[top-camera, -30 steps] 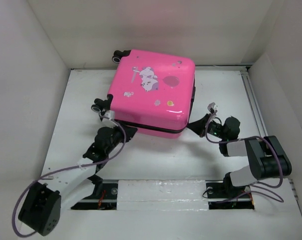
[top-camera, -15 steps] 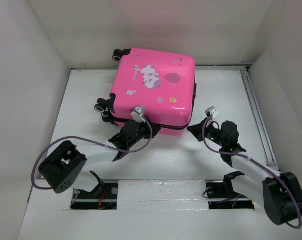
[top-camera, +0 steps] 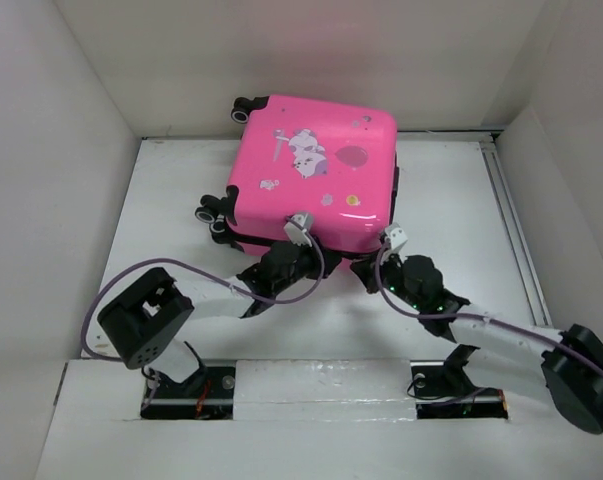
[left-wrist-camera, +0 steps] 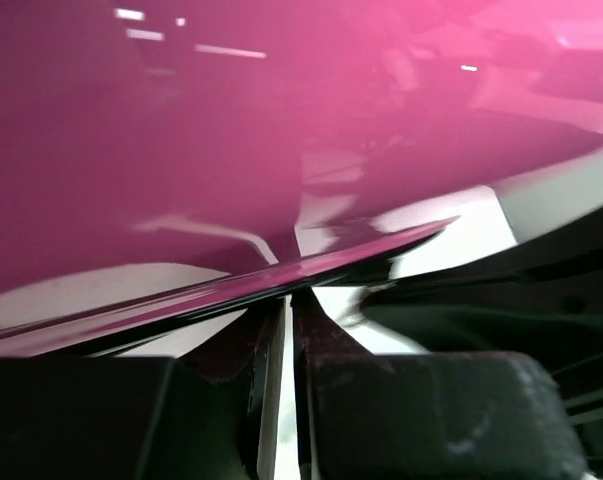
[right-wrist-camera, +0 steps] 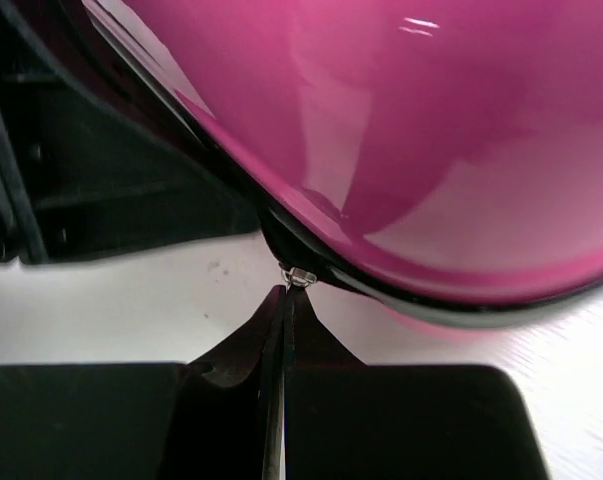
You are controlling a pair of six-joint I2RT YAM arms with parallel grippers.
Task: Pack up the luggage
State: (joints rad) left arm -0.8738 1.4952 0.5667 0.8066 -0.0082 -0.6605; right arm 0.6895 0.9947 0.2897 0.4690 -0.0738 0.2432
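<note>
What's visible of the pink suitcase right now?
The suitcase is a small, squarish, glossy hot-pink hard shell. It lies flat and looks closed on the white table, with the cartoon animal sticker facing up. Black wheels stick out on its left side, and a black seam rings its middle. The left pincer and right pincer, fingers together, sit at the near seam. The right one is at a small metal zipper pull.

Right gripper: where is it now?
Top view: right gripper at the near edge of the luggage, right of the left gripper. Wrist view: shut tips just under a small metal zipper pull.
</note>
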